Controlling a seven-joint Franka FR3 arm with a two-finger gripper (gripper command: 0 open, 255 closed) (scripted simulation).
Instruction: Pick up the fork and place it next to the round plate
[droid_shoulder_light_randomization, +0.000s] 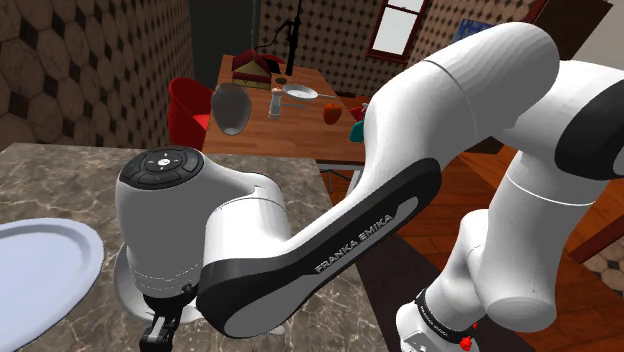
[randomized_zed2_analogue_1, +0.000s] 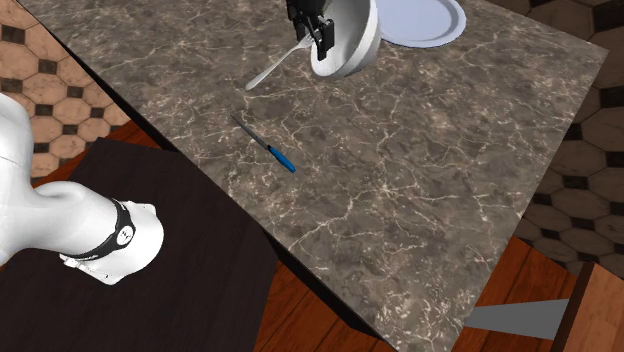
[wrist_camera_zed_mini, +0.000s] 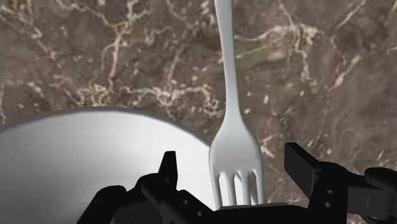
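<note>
"FRANKA EMIKA" stands on the arm (droid_shoulder_light_randomization: 340, 235).

A pale grey fork (wrist_camera_zed_mini: 229, 95) lies on the brown veined marble surface (wrist_camera_zed_mini: 95, 51), tines between the black gripper (wrist_camera_zed_mini: 234, 167) fingers, which stand apart. A white round dish (wrist_camera_zed_mini: 76, 159) sits just beside.

Right now the fork (wrist_camera_zed_mini: 234, 149) loses its handle end at the wrist view's edge, tine tips slip behind my gripper (wrist_camera_zed_mini: 234, 167), and the round plate (droid_shoulder_light_randomization: 40, 270) runs off the shoulder view's left edge
</note>
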